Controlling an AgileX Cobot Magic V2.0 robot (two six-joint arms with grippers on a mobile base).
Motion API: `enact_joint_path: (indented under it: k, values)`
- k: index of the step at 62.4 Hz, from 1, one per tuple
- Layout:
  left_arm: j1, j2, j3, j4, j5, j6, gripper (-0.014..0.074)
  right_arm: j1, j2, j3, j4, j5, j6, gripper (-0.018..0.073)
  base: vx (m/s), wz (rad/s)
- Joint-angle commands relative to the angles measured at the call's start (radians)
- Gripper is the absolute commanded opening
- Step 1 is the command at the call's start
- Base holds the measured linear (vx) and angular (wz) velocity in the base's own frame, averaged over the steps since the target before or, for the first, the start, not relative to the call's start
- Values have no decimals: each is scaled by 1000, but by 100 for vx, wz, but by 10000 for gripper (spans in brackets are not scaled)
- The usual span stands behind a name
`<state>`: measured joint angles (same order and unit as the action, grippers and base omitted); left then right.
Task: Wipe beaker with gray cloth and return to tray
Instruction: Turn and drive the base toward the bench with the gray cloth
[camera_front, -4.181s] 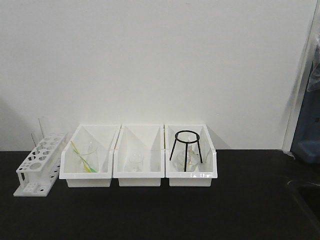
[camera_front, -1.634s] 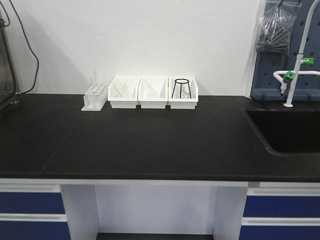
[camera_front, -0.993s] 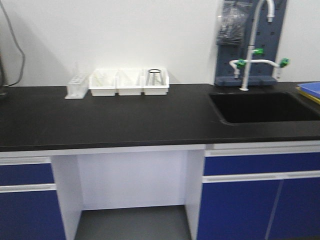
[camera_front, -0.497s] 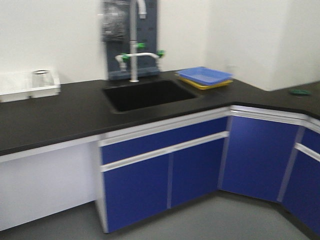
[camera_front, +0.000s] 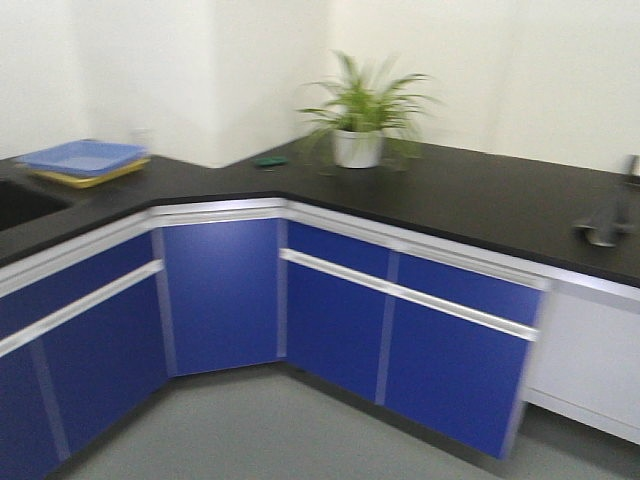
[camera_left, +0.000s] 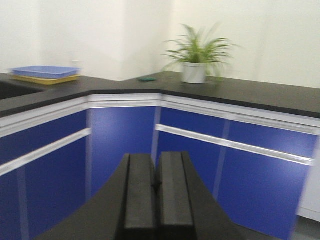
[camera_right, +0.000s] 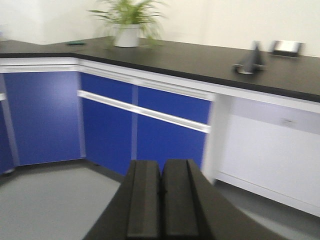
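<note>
Approach stage: left gripper (camera_left: 156, 162) and right gripper (camera_right: 161, 167) both pressed together, empty; likely gray cloth (camera_right: 248, 62) on counter (camera_right: 190, 57) near tray (camera_right: 286, 47), beaker indiscernible; next, base draws nearer.

All smeared here: the gray cloth (camera_front: 600, 226) is a shapeless dark lump, the tray (camera_right: 287, 47) a silver blur. That small green thing (camera_front: 270, 160) on the counter (camera_front: 480, 190) is too tiny to tell.
</note>
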<state>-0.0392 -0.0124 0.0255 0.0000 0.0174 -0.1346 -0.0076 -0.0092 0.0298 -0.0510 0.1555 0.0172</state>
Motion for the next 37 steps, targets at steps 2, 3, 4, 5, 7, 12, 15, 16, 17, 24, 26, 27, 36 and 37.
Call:
enact_joint_path:
  k: [2, 3, 4, 5, 7, 12, 15, 16, 17, 24, 26, 27, 36, 37]
  values:
    - [3, -25, 31, -11, -86, -2, -6, -6, -9, 6, -8, -86, -3, -11, 3, -94]
    - [3, -25, 31, -11, -86, -2, -6, -6, -9, 6, -8, -86, -3, -11, 4, -95]
    - [3, -25, 31, -11, -86, -2, -6, -6, -9, 6, -8, -86, -3, -11, 4, -94]
    - [3, -25, 31, -11, -86, -2, -6, -6, -9, 6, -8, -86, -3, -11, 5, -93]
    - [3, -25, 31, -11, -86, -2, -6, -6, -9, 6, -8, -86, -3, -11, 5, -93]
    - [3, -25, 31, -11, -86, -2, -6, -6, -9, 6, -8, -86, -3, -11, 6, -92]
    - [3, -25, 31, -11, -86, -2, -6, -6, -9, 6, -8, -86, -3, -11, 8, -89]
    - [3, -25, 31, -11, -86, -2, -6, -6, -9, 6, -8, -86, -3, -11, 9, -87]
    - [3, -25, 31, -11, -86, -2, -6, -6, -9, 6, -8, -86, -3, -11, 9, -85]
    - [3, -25, 31, -11, -86, -2, -6, -6, -9, 6, -8, -86, -3, -11, 11, -80]
    - [3, -25, 31, -11, -86, -2, -6, -6, -9, 6, -8, -86, -3, -11, 13, -74]
    - [3, -25, 31, -11, -86, -2, -6, -6, -9, 6, -8, -86, -3, -11, 14, -71]
    - [3, -25, 31, -11, -86, -2, -6, -6, -9, 6, -8, -86, -3, -11, 16, -64]
    - [3, -25, 31, -11, -86, -2, -6, -6, -9, 6, -8, -86, -3, -11, 18, -57]
